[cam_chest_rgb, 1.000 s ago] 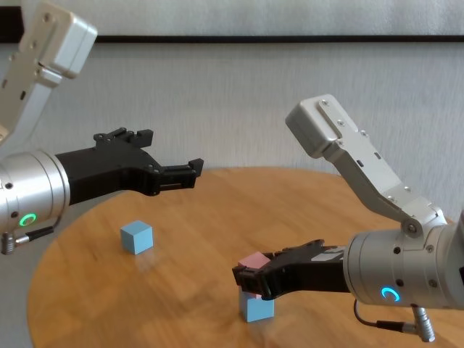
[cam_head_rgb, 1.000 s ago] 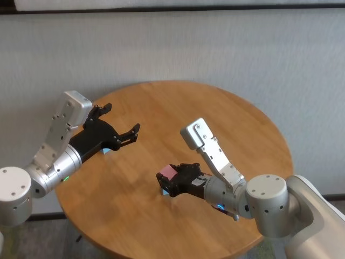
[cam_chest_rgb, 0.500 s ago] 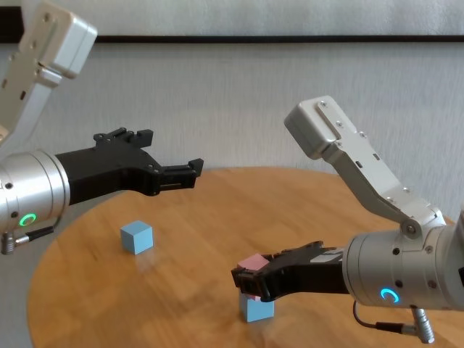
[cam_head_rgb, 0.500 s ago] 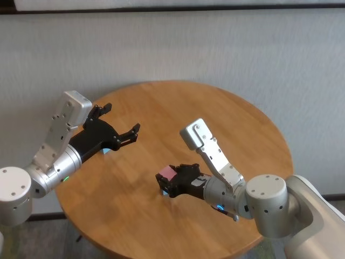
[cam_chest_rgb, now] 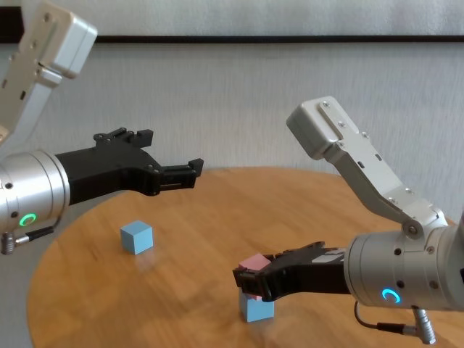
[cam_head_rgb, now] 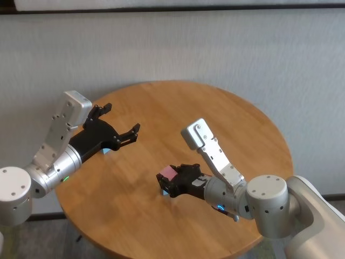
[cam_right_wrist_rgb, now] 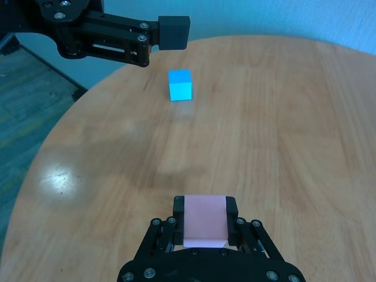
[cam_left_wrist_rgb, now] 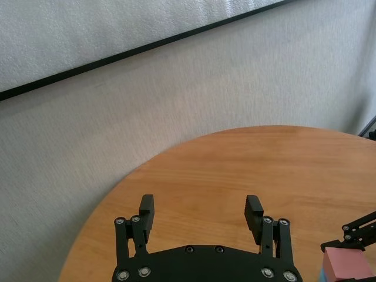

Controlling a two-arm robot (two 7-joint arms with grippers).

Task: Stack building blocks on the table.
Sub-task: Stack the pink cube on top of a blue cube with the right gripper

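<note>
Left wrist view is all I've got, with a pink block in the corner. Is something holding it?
Observer: Yes, the right claw is shut on the pink block.
Operator: What's beneath it?
Observer: A light blue block, directly under it; the claw hides whether they touch.
Operator: Any other block?
Observer: A second light blue block sits alone on the table, below the open left claw.

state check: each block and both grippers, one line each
pink block: held in the right gripper, sitting on a blue block
blue block under it: on the table
other blue block: alone on the table, untouched
right gripper: shut on the pink block
left gripper: open, empty, above the table
</note>
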